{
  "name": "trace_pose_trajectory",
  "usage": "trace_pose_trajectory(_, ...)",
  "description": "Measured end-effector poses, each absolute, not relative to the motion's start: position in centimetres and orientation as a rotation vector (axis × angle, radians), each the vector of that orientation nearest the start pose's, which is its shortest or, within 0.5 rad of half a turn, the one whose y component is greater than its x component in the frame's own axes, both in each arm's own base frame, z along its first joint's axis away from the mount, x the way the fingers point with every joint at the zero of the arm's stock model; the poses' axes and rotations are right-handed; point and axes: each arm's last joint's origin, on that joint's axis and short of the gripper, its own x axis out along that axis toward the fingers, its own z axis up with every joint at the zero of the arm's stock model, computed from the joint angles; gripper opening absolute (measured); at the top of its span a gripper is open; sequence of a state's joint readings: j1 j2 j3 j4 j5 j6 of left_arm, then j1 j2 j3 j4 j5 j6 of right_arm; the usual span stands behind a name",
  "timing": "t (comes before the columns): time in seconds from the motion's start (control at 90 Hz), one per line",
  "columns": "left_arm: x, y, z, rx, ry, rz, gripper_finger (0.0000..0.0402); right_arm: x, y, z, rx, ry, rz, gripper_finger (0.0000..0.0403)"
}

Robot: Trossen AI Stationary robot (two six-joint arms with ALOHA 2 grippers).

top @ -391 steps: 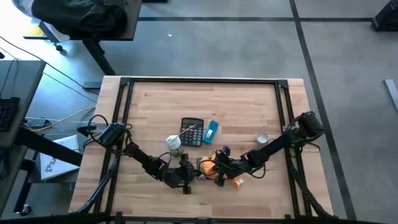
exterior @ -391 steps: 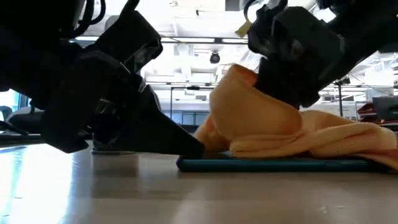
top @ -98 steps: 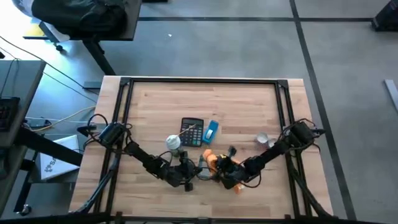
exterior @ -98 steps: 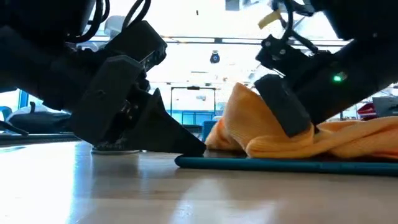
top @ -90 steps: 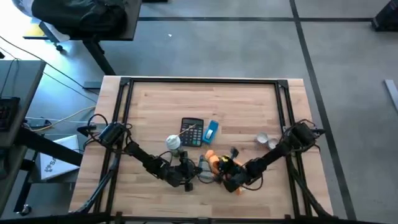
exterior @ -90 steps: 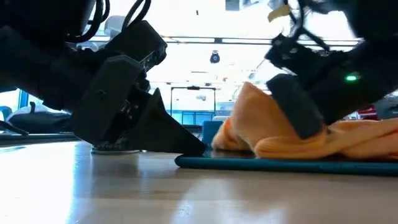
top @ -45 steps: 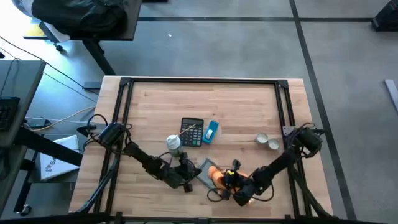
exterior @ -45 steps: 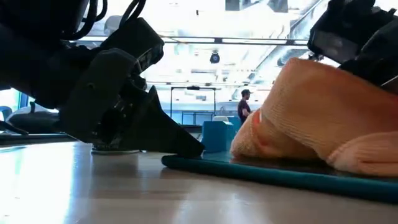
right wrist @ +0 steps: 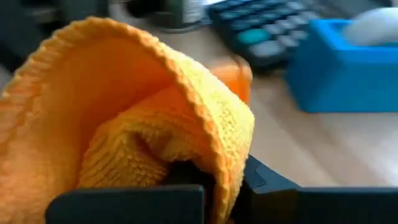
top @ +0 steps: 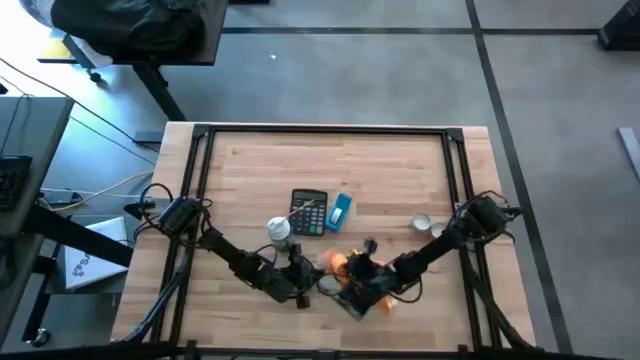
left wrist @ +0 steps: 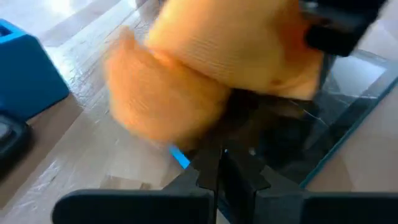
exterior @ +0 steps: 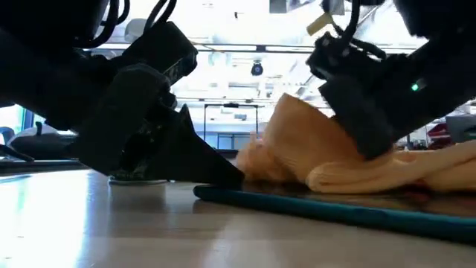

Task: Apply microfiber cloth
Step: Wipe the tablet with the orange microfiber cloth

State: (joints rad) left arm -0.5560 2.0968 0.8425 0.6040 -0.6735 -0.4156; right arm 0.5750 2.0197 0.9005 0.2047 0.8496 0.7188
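Observation:
The orange microfiber cloth (exterior: 320, 152) lies bunched on a thin, flat, teal-edged glass pane (exterior: 320, 209) near the table's front edge, about midway along. My right gripper (top: 357, 277) comes from the right and is shut on the cloth (right wrist: 124, 118). My left gripper (top: 302, 282) comes from the left, its fingers shut (left wrist: 219, 163), with their tips at the pane's left end (exterior: 216, 191). The pane (left wrist: 339, 106) lies flat on the wood. My left gripper presses its shut fingertips (exterior: 227, 176) down on the pane's left end (left wrist: 249, 155), slanting down from the table's left. The pane stays on the table. My right gripper pinches a bunched fold of the cloth (right wrist: 205, 155), several layers, between its two fingers, slanting down from the right. The cloth's underside (exterior: 349, 181) rests on the pane and its loose end (exterior: 446, 167) trails to the right.
Just beyond the pane lie a black calculator (top: 309, 212), a small blue object (top: 340, 210) and a white-capped bottle (top: 279, 230). Two small round tins (top: 422, 224) sit to the right. A black frame (top: 330, 130) borders the table.
My right gripper has dragged the cloth toward the table's near right corner and then back toward the left gripper, over the pane. The pane has turned a little on the table while my left gripper has stayed on its left end.

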Motion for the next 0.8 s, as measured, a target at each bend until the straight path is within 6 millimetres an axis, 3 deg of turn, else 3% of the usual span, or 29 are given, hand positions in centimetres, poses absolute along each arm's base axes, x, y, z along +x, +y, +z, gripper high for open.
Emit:
trace_pose_trajectory(0.189, 31.2, -17.3, 6.2, -0.026, 0.504, 0.233, 0.0, 28.4, 20.0, 7.9, 0.094, 0.559, -0.393, 0.0)
trace_pose_trajectory(0.467, 31.5, -16.6, 6.1, -0.031, 0.51, 0.261, 0.0, 25.2, 24.0, 9.8, 0.188, 0.702, -0.09, 0.0)
trace_pose_trajectory(0.656, 31.9, -15.9, 6.1, -0.037, 0.51, 0.281, 0.0, 24.9, 24.6, 10.1, 0.226, 0.76, 0.011, 0.0)
trace_pose_trajectory(0.8, 31.9, -15.7, 6.1, -0.006, 0.509, 0.292, 0.0, 25.6, 23.9, 10.2, 0.08, 0.685, -0.036, 0.0)
